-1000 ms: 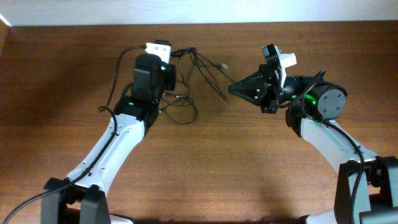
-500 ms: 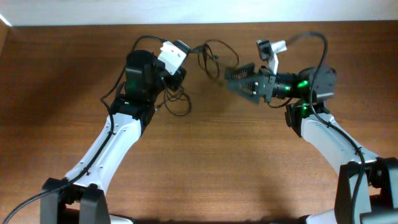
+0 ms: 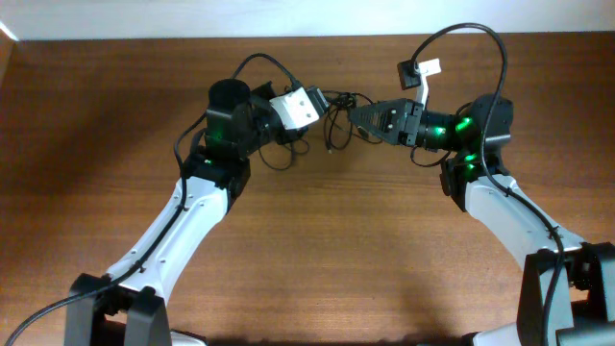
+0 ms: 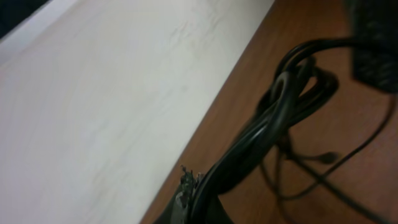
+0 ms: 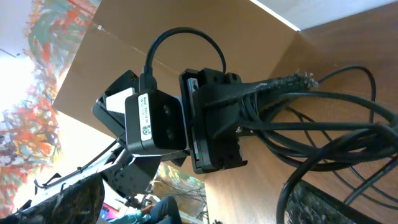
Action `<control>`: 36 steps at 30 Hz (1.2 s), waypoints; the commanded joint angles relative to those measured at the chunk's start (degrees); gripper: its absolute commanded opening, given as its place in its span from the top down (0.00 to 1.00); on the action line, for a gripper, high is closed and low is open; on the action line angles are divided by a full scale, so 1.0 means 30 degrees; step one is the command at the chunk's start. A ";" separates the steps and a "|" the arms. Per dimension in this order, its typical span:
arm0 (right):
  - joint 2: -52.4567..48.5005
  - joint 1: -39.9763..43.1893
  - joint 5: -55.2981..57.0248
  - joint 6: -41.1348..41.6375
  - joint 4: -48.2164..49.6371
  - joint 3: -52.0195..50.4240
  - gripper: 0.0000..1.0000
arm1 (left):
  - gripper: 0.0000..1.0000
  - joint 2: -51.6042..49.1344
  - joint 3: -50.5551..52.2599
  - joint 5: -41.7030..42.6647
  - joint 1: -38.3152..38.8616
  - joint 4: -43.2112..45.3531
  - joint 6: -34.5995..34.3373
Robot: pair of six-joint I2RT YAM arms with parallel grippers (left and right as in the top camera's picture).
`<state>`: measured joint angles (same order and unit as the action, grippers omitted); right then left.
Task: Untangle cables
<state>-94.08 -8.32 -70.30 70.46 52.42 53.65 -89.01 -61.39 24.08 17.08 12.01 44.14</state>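
Observation:
The cables hang as a tangled black bunch between my two grippers at the back middle of the table. My left gripper is shut on the cables; in the left wrist view the thick bunch rises straight out of its jaws, and thinner loops with a small plug trail onto the wood. My right gripper faces it from the right, open. In the right wrist view its fingers stand wide apart. The cables stretch from the left gripper across that view, and one loop curves beside the right finger.
The pale wall runs close behind the table's back edge. Thick arm cables arch over the right wrist and the left wrist. Bare brown wood lies in front of both arms.
Both grippers have come together at the back middle. The left one swung right, carrying the cables up with it. The right gripper went from shut to open.

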 commanded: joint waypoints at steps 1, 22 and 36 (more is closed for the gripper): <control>0.0117 -0.0313 0.0117 0.0189 0.0022 0.0211 0.07 | 1.00 0.0270 -0.0095 -0.1464 0.0044 0.0284 0.0903; 0.0036 -0.1494 0.5246 0.0860 -0.2710 0.0204 0.42 | 1.00 0.0262 -0.0095 -0.0226 0.0721 0.0277 0.1836; 0.0036 -0.1494 0.5595 0.0889 -0.2718 0.0211 0.50 | 1.00 0.0248 -0.0095 0.0546 0.1545 0.0240 0.1902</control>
<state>-94.08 -12.38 -54.63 73.52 43.90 53.69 -89.01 -61.39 24.03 21.32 12.69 48.88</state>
